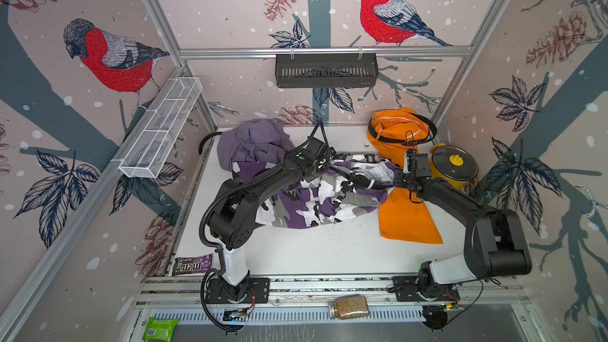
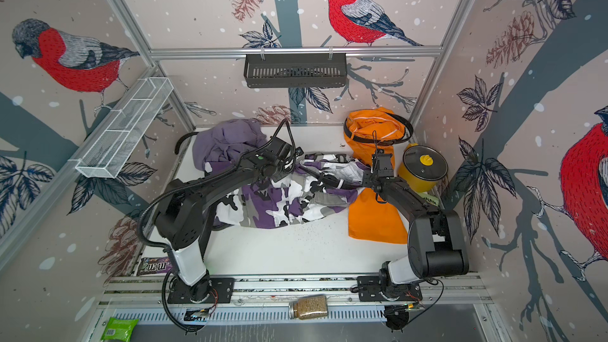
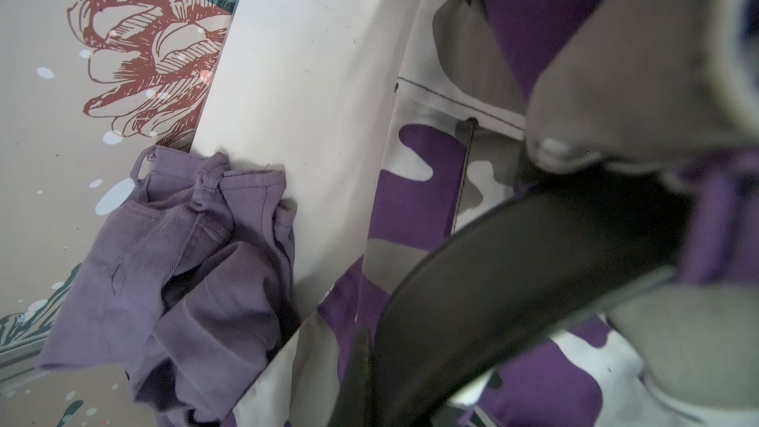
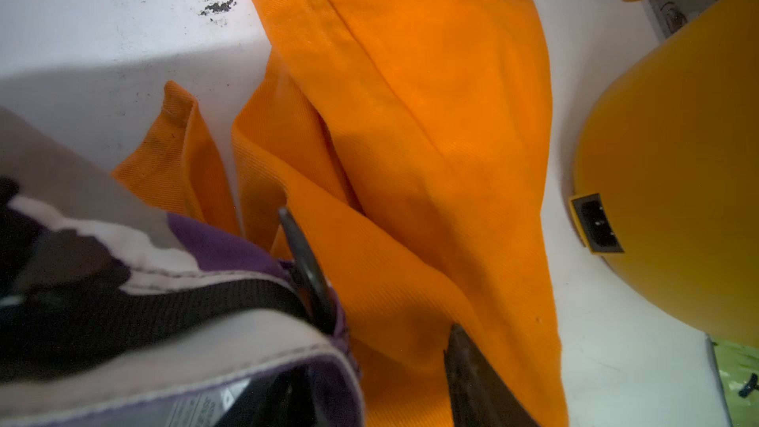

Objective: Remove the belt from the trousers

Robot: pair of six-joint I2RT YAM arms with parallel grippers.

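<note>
Left arm (image 1: 263,176) black, white base link; right arm (image 1: 454,196) likewise; corrugated cable (image 1: 202,225).

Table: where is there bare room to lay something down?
Widest bare stretch of the table: between the camouflage trousers and the front rail. A smaller patch at the back between lilac trousers and orange trousers. Crowded: right rear corner, by the yellow pot.

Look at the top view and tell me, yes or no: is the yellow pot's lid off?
No, the glass lid sits flat on top of the yellow pot, covering its mouth.
</note>
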